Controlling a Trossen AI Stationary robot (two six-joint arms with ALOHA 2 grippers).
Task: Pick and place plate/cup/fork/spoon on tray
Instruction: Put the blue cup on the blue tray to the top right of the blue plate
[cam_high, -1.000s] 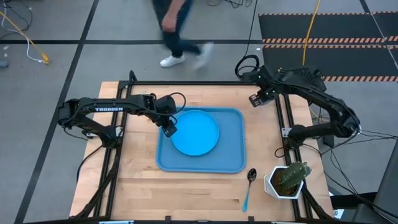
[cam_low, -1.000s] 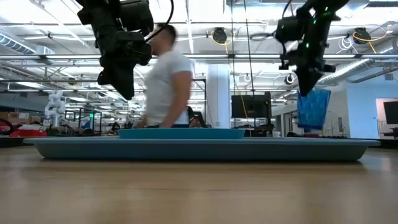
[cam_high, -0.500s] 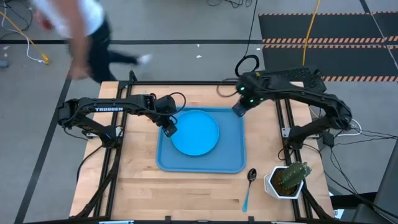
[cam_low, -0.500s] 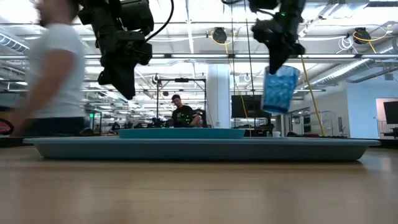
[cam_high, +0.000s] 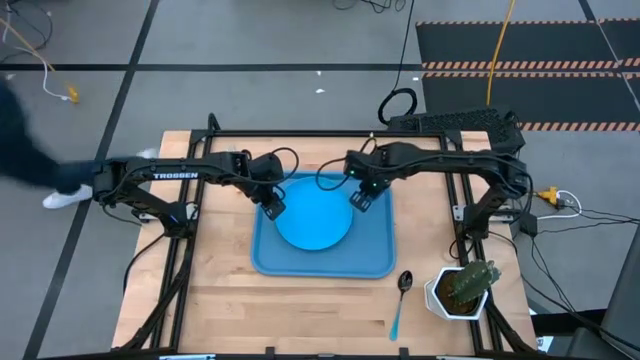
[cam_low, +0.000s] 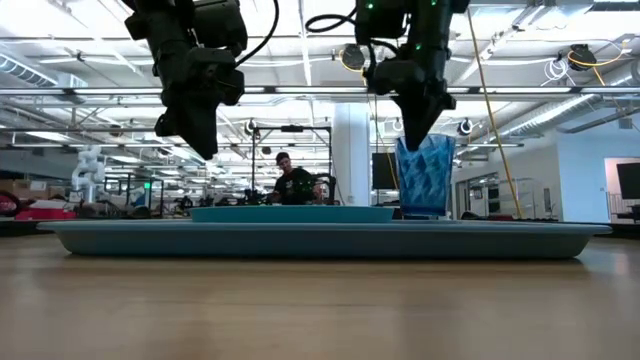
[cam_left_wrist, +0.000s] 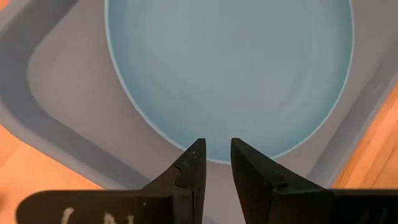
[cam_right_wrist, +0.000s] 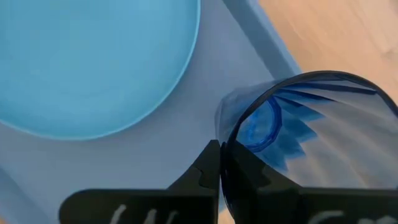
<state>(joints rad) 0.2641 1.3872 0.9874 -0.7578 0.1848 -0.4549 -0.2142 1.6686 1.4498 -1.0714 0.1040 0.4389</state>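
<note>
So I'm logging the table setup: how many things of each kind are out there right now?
Tray: 1
Plate: 1
Cup, held in the right claw: 1
Spoon: 1
Potted cactus: 1
Fork: 0 in view
Total: 5

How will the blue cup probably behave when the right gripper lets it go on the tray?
The cup looks thin, translucent plastic, so probably light. The right gripper pinches only its rim, so it may tilt. It is taller than wide, so it might tip on the tray.
</note>
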